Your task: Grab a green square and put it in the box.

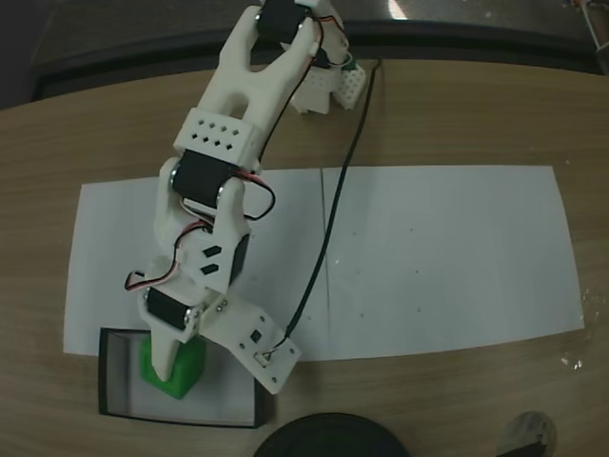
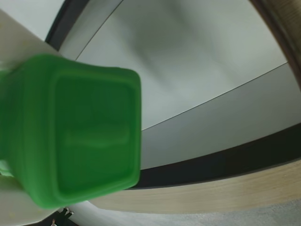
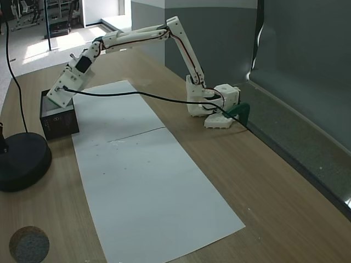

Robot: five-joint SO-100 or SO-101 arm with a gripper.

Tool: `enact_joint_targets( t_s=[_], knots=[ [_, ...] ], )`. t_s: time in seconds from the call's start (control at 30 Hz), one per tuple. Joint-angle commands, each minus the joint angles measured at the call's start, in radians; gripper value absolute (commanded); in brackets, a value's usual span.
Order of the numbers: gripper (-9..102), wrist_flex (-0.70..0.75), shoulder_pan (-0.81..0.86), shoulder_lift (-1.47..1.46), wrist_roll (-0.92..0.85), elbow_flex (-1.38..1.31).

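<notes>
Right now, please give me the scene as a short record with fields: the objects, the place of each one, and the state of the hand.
surface: wooden table with a white paper sheet on it
green square: held over the box floor, near the box's middle in the fixed view from above
box: at the paper's near edge in that view, partly on it
hand: shut on the green square, reaching down into the box
contact with floor: cannot tell
black disc: beside the box
</notes>
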Motion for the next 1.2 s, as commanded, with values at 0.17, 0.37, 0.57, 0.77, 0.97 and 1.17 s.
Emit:
enact_joint_targets(
  t_s=[0.17, 0.37, 0.57, 0.77, 0.97, 1.17],
  knots=[
    [32, 0.055, -0.003, 0.046, 0.006, -0.087],
    [24, 0.077, -0.006, 0.118, 0.041, -0.077],
    [12, 0.247, -0.054, 0.319, 0.129, -0.077],
    [0, 0.502, -0.221, 0.583, 0.141, -0.075],
    [0, 0.736, -0.446, 0.893, 0.140, -0.075],
    [0, 0.877, -0.523, 1.184, 0.138, 0.037]
  ],
)
